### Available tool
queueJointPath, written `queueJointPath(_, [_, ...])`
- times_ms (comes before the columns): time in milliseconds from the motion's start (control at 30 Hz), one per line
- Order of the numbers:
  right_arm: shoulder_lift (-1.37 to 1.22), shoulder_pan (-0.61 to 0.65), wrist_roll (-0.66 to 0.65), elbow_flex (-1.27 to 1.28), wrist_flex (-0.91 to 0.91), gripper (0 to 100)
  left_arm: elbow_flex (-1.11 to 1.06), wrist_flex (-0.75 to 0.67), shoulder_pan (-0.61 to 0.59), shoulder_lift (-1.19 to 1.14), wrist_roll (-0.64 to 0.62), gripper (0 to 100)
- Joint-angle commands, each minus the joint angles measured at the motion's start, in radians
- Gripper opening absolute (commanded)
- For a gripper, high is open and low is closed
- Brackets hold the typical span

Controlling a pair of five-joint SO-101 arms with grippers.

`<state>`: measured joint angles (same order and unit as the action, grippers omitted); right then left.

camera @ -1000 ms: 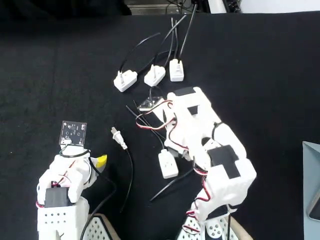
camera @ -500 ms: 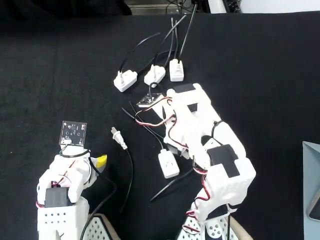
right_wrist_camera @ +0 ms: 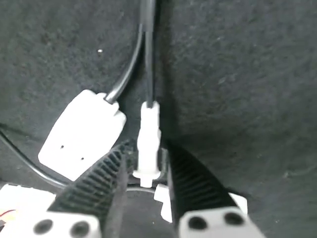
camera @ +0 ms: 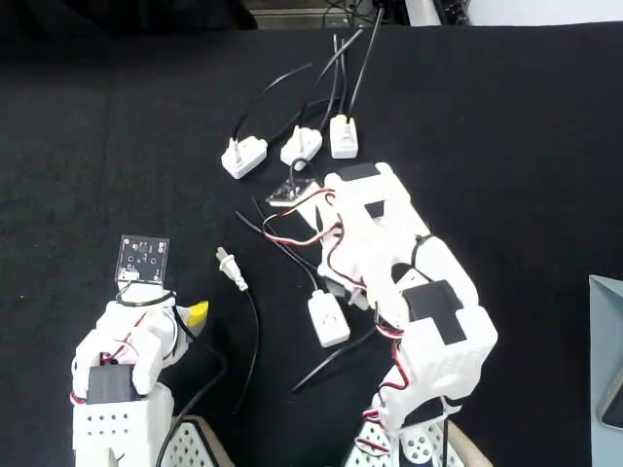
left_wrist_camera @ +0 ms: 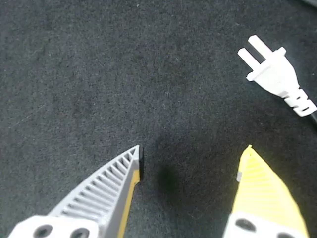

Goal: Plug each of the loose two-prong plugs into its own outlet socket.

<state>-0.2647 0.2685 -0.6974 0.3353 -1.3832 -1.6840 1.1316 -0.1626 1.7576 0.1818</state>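
My right gripper is shut on a white two-prong plug, whose black cable runs away from the wrist. A white outlet socket lies close beside it. From above, the right arm covers that gripper, just short of three white sockets in a row at the far side. A fourth socket lies beside the arm. A loose plug lies on the cloth, ahead of and to one side of my left gripper, which is open with nothing between its fingers.
Black cables run from the sockets off the far edge. A black cloth covers the table. A grey object sits at the right edge.
The right arm has edged slightly toward the far row of sockets with the plug in its gripper. The left arm has stayed still.
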Motion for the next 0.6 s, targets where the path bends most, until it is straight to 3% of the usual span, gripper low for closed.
queueJointPath(0, [0.012, 0.008, 0.003, -0.045, 0.015, 1.3, -0.019, 0.003, 0.004, -0.002, 0.002, 31])
queueJointPath(367, [0.288, 0.011, 0.005, 0.021, -0.037, 1.2, -0.019, 0.003, 0.004, -0.002, 0.002, 31])
queueJointPath(567, [0.481, 0.015, 0.101, 0.068, -0.035, 1.2, -0.019, 0.003, 0.004, -0.002, 0.002, 31])
